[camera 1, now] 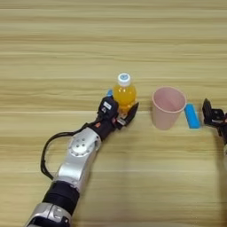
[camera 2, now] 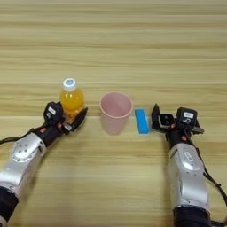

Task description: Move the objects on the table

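Three things stand in a loose row across the middle of the light wooden tabletop (camera 2: pixel 113 40): an orange-juice bottle (camera 2: pixel 72 101) with a white cap, a pink cup (camera 2: pixel 115 112) and a flat light-blue block (camera 2: pixel 142 121). The bottle stands upright at the left of the row, the cup stands upright and mouth-up near its right, and the block lies flat just beside the cup on its right, apart from it. The left tool (camera 2: pixel 67 119) reaches in from the lower left and sits at the base of the bottle, its two black fingers one on each side of the bottle's lower body; they are closed on it and hold it. In the left eye view a small bit of blue (camera 1: pixel 109 93) shows just behind the bottle's left shoulder, too little of it visible to say what it is. The right tool (camera 2: pixel 158 119) comes in from the lower right and rests just right of the block, near it but apart; I cannot tell whether its fingers are spread or closed.
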{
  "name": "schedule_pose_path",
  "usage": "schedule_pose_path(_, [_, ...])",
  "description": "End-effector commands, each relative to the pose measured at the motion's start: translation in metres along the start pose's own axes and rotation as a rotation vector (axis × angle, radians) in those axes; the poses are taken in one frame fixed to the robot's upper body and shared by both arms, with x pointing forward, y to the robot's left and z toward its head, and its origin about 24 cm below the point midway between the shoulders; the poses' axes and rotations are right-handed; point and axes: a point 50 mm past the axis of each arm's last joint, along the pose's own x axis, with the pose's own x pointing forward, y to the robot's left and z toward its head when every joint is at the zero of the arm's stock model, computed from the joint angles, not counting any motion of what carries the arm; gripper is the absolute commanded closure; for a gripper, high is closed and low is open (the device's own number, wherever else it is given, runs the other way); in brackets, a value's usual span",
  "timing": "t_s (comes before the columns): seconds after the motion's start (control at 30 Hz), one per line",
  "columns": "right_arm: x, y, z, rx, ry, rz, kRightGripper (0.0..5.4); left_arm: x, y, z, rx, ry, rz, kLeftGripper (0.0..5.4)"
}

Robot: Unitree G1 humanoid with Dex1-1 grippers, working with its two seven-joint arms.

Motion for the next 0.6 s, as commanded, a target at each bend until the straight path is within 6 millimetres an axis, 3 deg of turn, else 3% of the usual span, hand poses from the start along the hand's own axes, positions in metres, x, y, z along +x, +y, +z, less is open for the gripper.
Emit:
schedule_pose_path(0.03, [0.0011,0.0019,0.0020,0.001,-0.006,0.001,0.00,-0.0019,-0.0081,-0.0077,-0.008,0.033,-0.027,2.02])
schedule_pose_path(0.3, [0.0010,0.0008,0.0018,-0.001,-0.005,0.001,0.00,-0.0020,-0.0102,-0.0094,0.004,0.044,-0.028,2.02])
schedule_pose_path(0.33, [0.0009,0.0006,0.0018,-0.002,-0.005,0.001,0.00,-0.0020,-0.0097,-0.0096,0.010,0.047,-0.022,1.73])
schedule_pose_path(0.6, [0.0006,0.0012,0.0019,-0.003,-0.006,-0.001,0.00,-0.0053,-0.0054,-0.0085,0.043,0.055,0.001,1.01])
